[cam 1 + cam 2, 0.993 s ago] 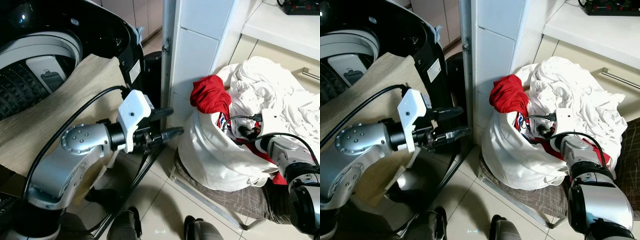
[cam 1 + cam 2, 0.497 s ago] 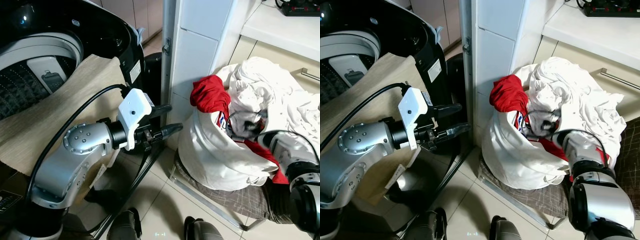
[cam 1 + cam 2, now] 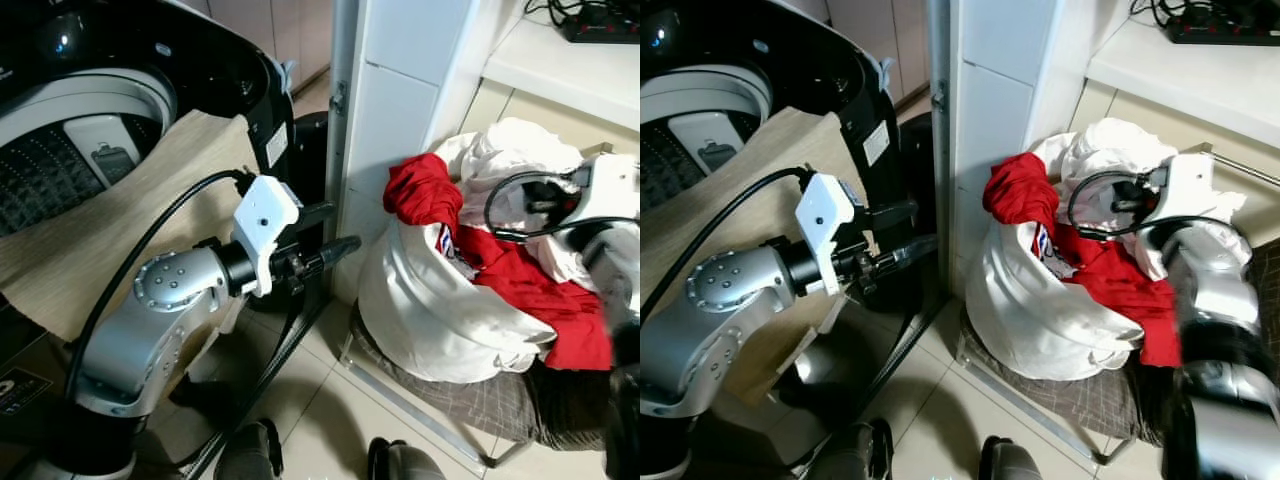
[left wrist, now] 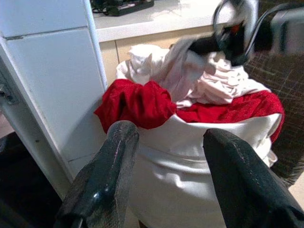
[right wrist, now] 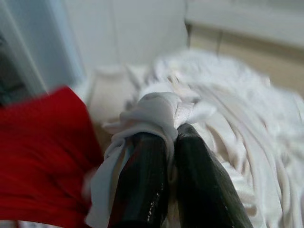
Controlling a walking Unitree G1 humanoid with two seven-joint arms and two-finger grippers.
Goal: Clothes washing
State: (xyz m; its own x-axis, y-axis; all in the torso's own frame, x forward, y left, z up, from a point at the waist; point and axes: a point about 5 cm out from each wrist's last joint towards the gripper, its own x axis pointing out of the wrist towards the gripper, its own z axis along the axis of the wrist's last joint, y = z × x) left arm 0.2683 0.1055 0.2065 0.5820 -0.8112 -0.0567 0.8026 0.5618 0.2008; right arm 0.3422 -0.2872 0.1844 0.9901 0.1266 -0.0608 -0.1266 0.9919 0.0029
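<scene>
A cushioned chair is occupied by a bag (image 3: 430, 320) of laundry. White cloth (image 5: 159, 111), apparently from its top, is pinched between the right gripper (image 5: 166, 156) fingers. Leftward lies the washer (image 3: 90, 130); left gripper (image 4: 166, 180) is held spread.

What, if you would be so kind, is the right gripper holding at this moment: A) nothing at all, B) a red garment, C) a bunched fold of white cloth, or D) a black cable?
C: in the right wrist view the right gripper has its two black fingers pinched together on a bunched fold of white cloth, above the laundry bag; the red garment lies beside it, ungripped.
</scene>
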